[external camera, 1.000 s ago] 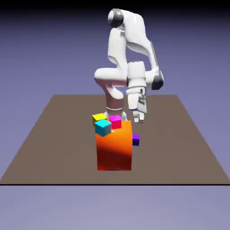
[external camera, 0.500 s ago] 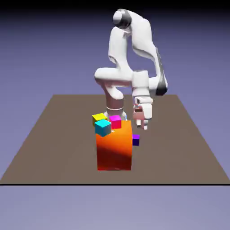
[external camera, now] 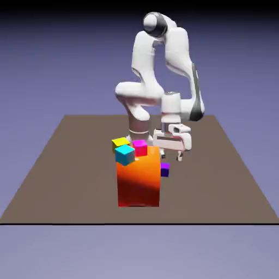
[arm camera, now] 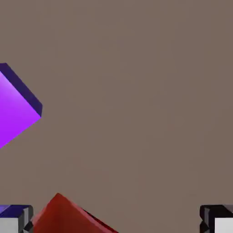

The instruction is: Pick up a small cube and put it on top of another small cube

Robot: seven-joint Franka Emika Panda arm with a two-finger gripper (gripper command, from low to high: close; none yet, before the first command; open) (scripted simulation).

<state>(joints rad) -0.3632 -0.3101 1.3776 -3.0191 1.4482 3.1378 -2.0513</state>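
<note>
Hovering gripper (external camera: 171, 157) above table (external camera: 229, 180), fingers spread wide, gripping nothing; fingertips (arm camera: 16, 219) showing at hand view's bottom corners, bare table and orange block corner between. Purple cube (external camera: 164, 169) sitting on table, just beside orange block (external camera: 139, 177) on exterior view's right, below gripper, not between fingers. In hand view purple cube (arm camera: 16, 105) lying at left edge, orange block corner (arm camera: 68, 217) poking in at bottom. Cyan cube (external camera: 125, 154), magenta cube (external camera: 140, 147), yellow cube (external camera: 120, 143) clustering at orange block's top left.

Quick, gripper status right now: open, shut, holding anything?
Gripper: open and empty, fingertips wide apart in the hand view; the purple cube lies off to one side, not between them.
</note>
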